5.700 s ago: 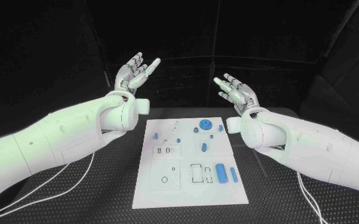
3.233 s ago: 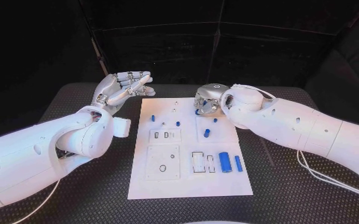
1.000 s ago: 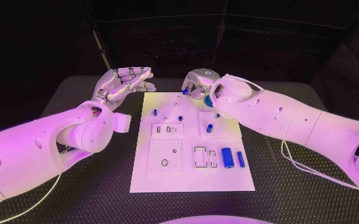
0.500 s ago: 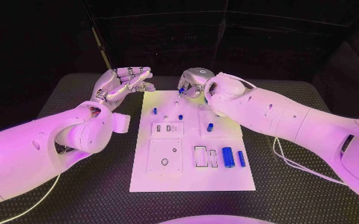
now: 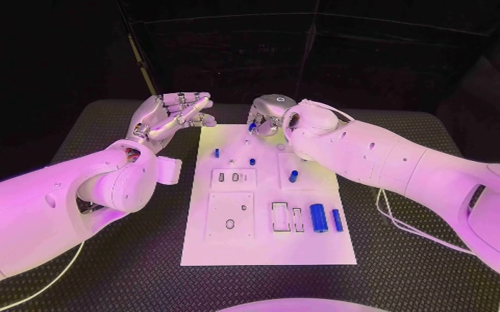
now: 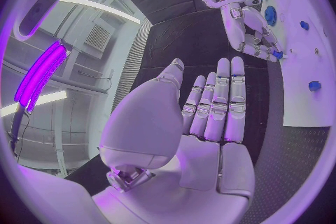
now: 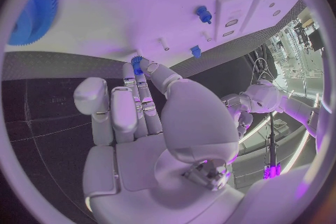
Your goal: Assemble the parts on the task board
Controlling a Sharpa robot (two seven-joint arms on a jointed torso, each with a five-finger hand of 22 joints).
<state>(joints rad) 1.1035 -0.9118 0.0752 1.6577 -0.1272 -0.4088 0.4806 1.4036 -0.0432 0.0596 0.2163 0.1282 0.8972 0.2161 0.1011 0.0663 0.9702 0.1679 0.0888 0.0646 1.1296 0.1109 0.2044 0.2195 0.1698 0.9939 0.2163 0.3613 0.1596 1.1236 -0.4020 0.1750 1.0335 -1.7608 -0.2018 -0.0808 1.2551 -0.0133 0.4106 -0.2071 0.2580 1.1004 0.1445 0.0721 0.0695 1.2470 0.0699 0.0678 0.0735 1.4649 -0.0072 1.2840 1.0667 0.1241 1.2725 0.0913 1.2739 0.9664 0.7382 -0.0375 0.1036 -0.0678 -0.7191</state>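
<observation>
The white task board (image 5: 266, 243) lies lengthwise in the middle of the table. My right hand (image 5: 266, 114) hovers over its far end and pinches a small blue part (image 7: 137, 63) at its fingertips; the left wrist view shows that part (image 6: 278, 55) too. A blue gear (image 7: 31, 14) lies flat on the board just beside that hand. Blue pegs (image 5: 216, 153) (image 5: 251, 161) (image 5: 292, 176) stand further along, and two blue cylinders (image 5: 319, 218) (image 5: 337, 219) lie near the board's right edge. My left hand (image 5: 172, 117) is raised left of the board's far corner, fingers extended, holding nothing.
Pale raised plates with slots (image 5: 233, 178) and holes (image 5: 229, 225) sit on the board's left half. A rectangular slot (image 5: 278, 218) lies beside the cylinders. The black mat (image 5: 115, 269) stretches around the board, with white cables (image 5: 401, 229) trailing on it at the right.
Over the last second my right hand has shifted slightly left at the board's far end, still pinching the small blue part. The left hand has stayed where it was.
</observation>
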